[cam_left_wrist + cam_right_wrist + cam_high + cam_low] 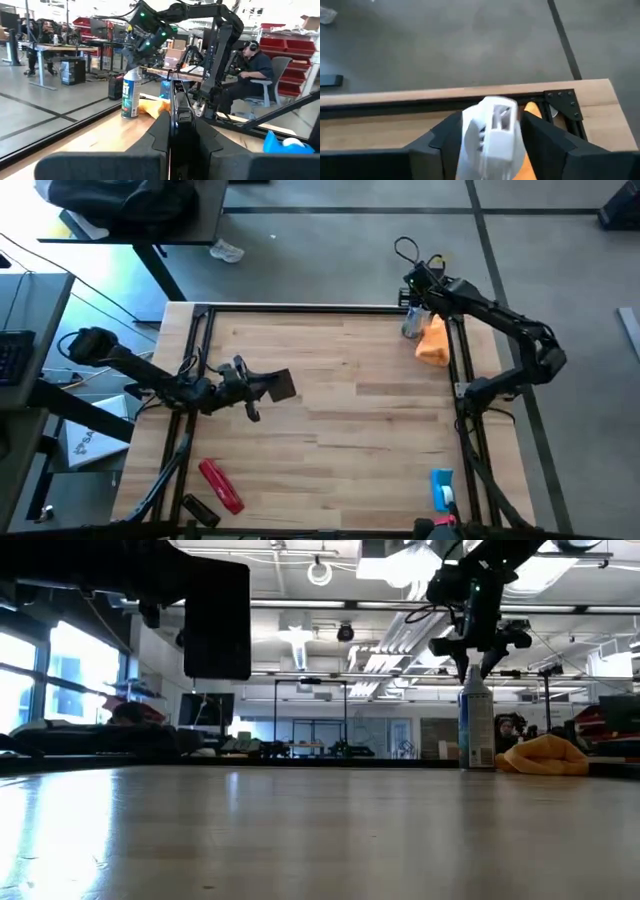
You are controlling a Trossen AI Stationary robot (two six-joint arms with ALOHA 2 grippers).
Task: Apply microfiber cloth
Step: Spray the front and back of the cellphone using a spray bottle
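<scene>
Microfiber cloth (433, 342): soft, crumpled orange heap with yellowish folds, lying on the wooden table (340, 420) at the far right corner, just beside the black frame rail. In the low view it is a low rumpled mound (546, 755) resting flat on the tabletop. Not gripped by anything.

Spray bottle (476, 725) stands upright right next to the cloth, touching or nearly so; cylindrical, white and pale, printed label, white sprayer head (492, 131) on top. Contents can't be told.

Right gripper (414, 300) is over the bottle top; in the right wrist view its dark fingers (445, 137) sit either side of the sprayer head, close against it. Whether the jaws are actually clamping it or only flanking it can't be told.

Left gripper (283, 384) is out over the left middle of the table, raised above the surface, well apart from the cloth. In the left wrist view its two matte black fingers (181, 115) are apart, holding a flat glossy black object between them.

Table: light butcher-block planks, smooth, black metal frame around the edges.

Near edge: red oblong object (220, 484) at left, glossy; blue-and-white item (442, 486) at right. Both lie flat, well apart from the cloth.

A seated person (252, 65) shows in the room beyond the table.
</scene>
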